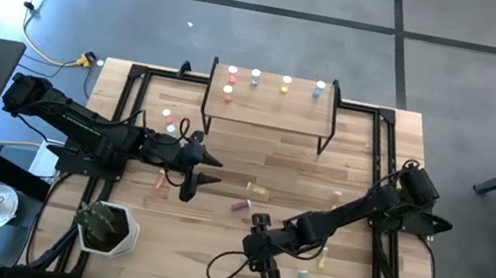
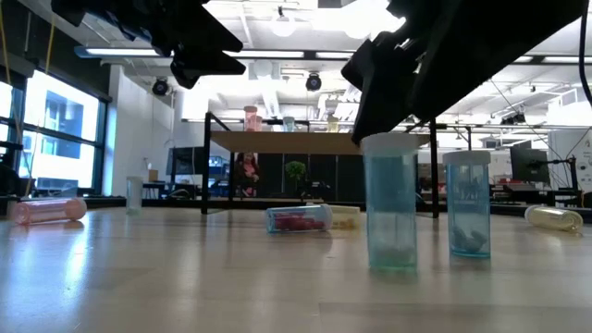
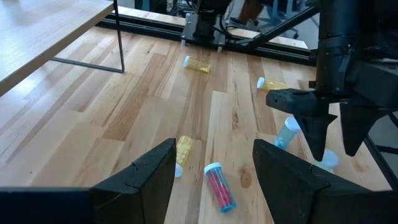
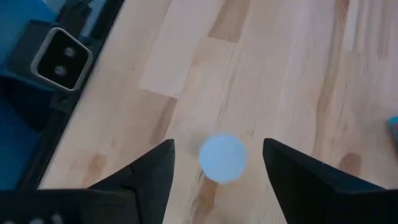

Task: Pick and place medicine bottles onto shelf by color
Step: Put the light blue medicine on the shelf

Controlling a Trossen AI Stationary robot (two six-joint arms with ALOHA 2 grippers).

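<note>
The shelf (image 1: 268, 107) stands at the table's far side with several bottles (image 1: 255, 78) upright on top. More bottles lie on the table: a red one (image 3: 219, 185), a yellow one (image 3: 183, 149) and a pink one (image 2: 48, 210). Two blue bottles (image 2: 390, 199) (image 2: 467, 203) stand near the near edge. My right gripper (image 4: 217, 168) is open and points down. A blue bottle's white cap (image 4: 222, 158) shows below, between its fingers. My left gripper (image 3: 211, 180) is open and empty, raised above the table left of centre (image 1: 207, 171).
A white pot with a plant (image 1: 107, 227) stands at the near left corner. A black cable loop (image 1: 222, 266) lies near my right gripper. Yellow bottles (image 1: 321, 257) lie on the right side. Black frame rails (image 1: 387, 152) run along both table sides.
</note>
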